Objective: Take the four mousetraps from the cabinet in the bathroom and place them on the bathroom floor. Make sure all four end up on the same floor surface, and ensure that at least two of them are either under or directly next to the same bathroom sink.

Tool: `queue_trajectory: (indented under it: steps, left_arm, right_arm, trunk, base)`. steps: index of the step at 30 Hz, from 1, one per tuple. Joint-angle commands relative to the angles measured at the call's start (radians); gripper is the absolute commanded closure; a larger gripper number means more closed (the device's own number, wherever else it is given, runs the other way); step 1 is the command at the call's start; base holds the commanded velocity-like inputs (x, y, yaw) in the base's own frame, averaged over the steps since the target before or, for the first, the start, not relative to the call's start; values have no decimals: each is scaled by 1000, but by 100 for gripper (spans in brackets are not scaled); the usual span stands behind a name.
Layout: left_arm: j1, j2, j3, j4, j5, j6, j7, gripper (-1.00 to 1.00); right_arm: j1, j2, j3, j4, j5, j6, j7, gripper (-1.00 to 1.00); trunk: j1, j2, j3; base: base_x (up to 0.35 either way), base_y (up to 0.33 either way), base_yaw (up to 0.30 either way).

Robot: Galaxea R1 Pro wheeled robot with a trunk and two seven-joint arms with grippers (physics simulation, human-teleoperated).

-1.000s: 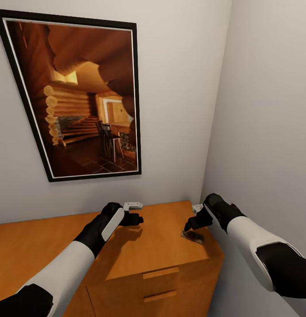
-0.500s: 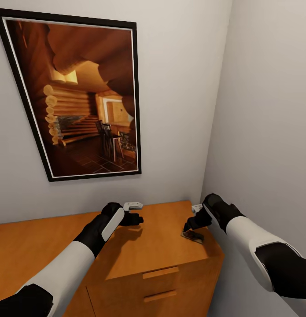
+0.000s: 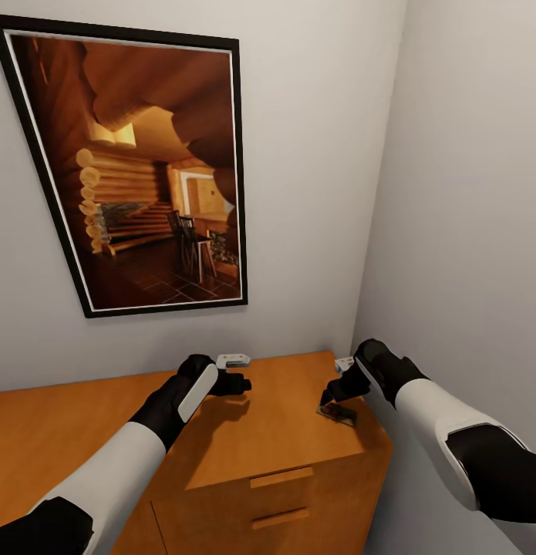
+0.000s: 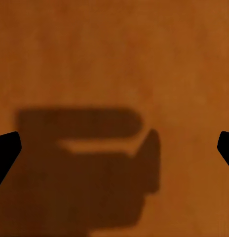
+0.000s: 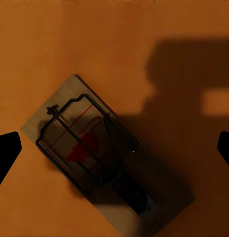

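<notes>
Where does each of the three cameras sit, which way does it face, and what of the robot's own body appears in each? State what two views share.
Head view: sits on the robot's head, looking forward and down at the cabinet top, wall picture and both arms.
Left wrist view: near the left end effector, facing bare cabinet top; dark fingertips at the edges.
Right wrist view: near the right end effector, facing straight down at a mousetrap; fingertips at the edges.
Shared: head and right wrist views both show that mousetrap.

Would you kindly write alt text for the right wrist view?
A mousetrap lies flat and diagonal on the orange-brown cabinet top, its dark wire and red mark facing up. The open right gripper hangs above, its black fingertips at either edge, shadow across the wood.
</notes>
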Motion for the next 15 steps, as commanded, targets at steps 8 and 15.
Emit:
queue_trajectory:
  steps: [8, 15]
  left_arm:
    - [-1, 1, -2, -1, 11, 2, 10, -100]
    - [-1, 0, -2, -2, 11, 2, 10, -100]
  right_arm:
    - [1, 0, 0, 26, 9, -32, 4, -100]
    - [0, 1, -1, 99, 10, -104, 0, -100]
  trunk:
    - [0, -1, -2]
    - [0, -1, -2]
  base:
    - [0, 0, 0]
    - [0, 0, 0]
